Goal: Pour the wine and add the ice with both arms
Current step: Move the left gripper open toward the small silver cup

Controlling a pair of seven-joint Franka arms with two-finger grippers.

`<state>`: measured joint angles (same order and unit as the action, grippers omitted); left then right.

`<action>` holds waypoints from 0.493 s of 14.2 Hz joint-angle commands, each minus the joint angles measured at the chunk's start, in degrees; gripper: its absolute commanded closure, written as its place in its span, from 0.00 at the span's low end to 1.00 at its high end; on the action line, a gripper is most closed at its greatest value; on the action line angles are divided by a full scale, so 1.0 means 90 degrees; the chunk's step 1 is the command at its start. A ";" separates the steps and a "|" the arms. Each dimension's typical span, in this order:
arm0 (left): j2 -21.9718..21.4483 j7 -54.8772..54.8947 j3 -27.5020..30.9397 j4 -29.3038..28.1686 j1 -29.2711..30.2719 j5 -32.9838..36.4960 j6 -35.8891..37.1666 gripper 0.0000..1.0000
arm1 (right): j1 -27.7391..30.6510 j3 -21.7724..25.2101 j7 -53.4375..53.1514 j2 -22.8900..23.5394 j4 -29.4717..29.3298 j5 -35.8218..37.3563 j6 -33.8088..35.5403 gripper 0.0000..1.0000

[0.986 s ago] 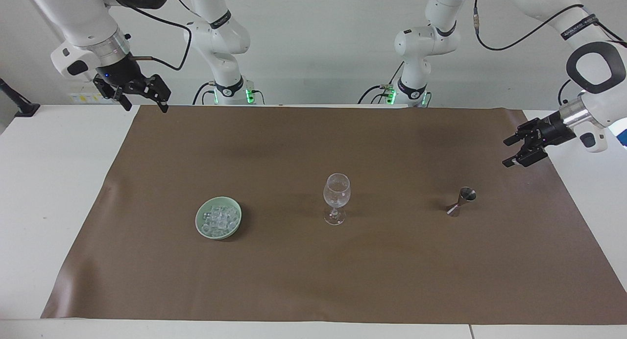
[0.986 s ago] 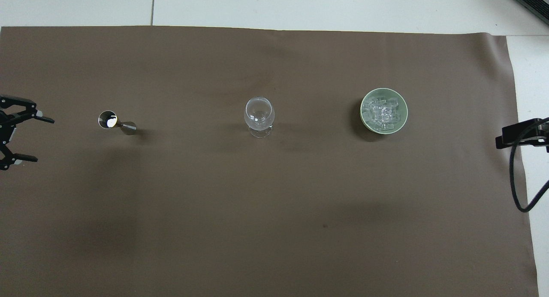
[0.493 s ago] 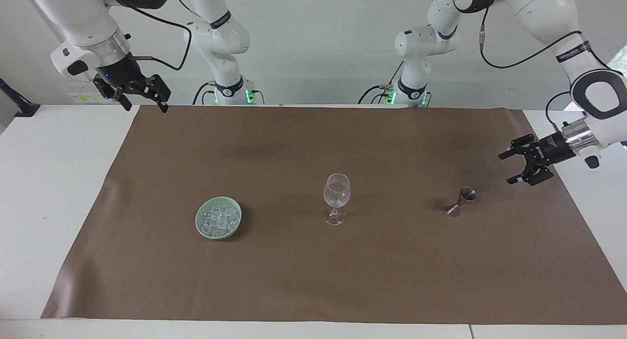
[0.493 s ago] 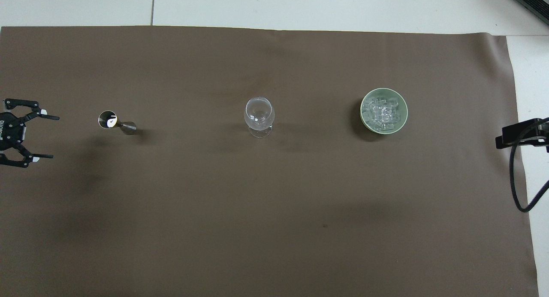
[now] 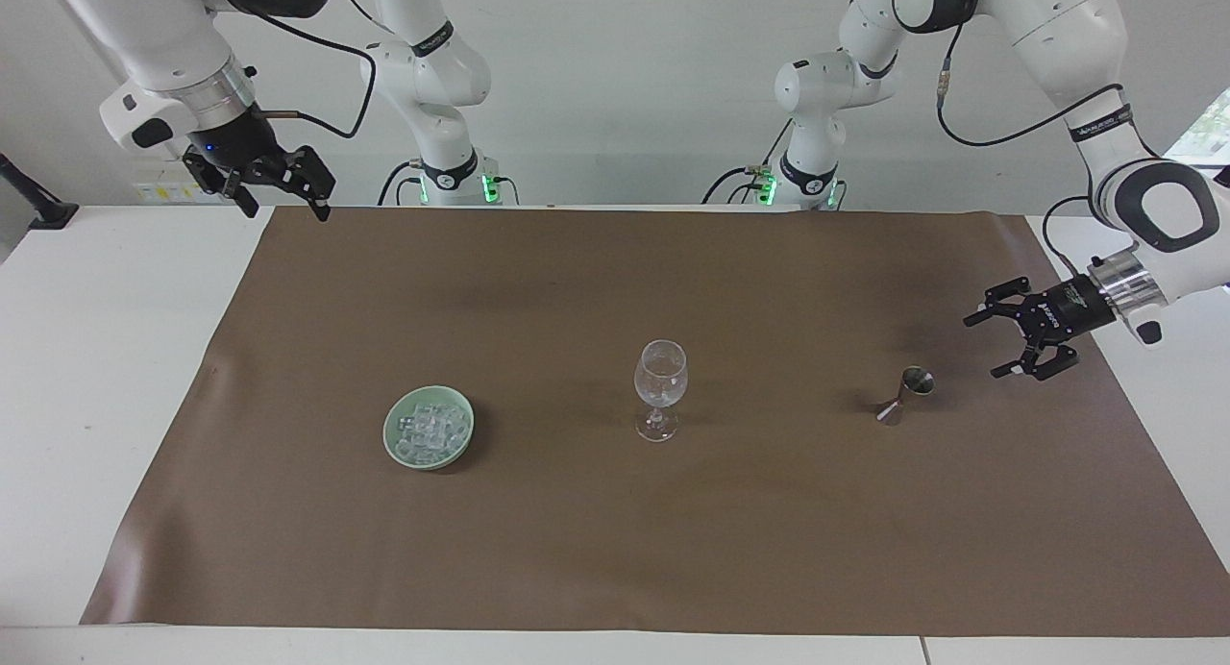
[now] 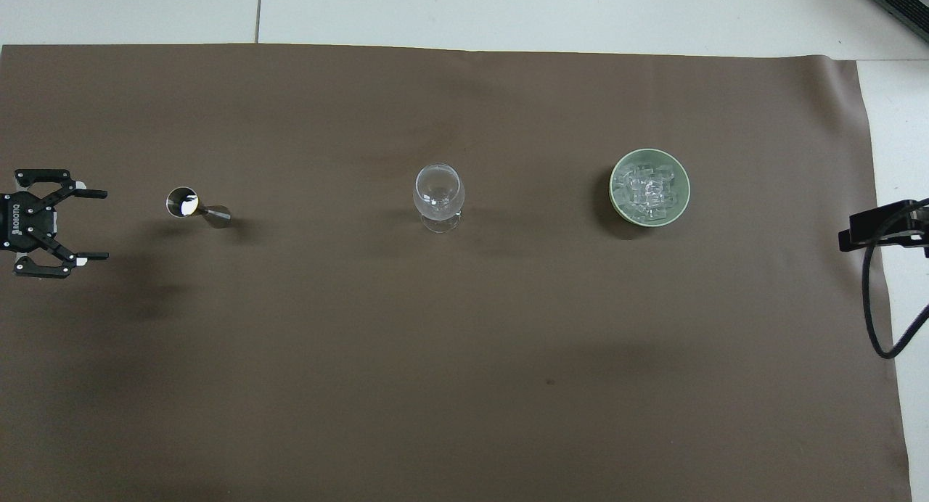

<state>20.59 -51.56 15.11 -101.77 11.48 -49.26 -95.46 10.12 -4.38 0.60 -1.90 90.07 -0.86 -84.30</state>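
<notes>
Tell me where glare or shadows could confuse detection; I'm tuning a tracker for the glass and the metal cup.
Overhead view: the metal cup's mouth shows a bright glint, and the wine glass is see-through with a small highlight; soft shadows fall on the brown mat. Facing view: the open left gripper hangs beside the cup, the glass pale against the mat.

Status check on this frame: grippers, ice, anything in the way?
Left gripper open, low beside the jigger, not touching. Right gripper open, waiting at the mat's edge. Ice heaped in its dish. Nothing in the way.
</notes>
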 commanded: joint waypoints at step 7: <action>0.0456 0.0133 -0.0242 -0.0713 0.0004 -0.1635 -0.0252 0.00 | 0.0038 -0.0021 0.0167 -0.0053 0.0060 -0.0021 -0.0096 0.00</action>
<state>25.53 -51.39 13.37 -105.71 12.77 -61.21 -95.87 10.12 -4.38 0.60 -1.90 90.07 -0.86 -84.30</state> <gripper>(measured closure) 0.000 0.000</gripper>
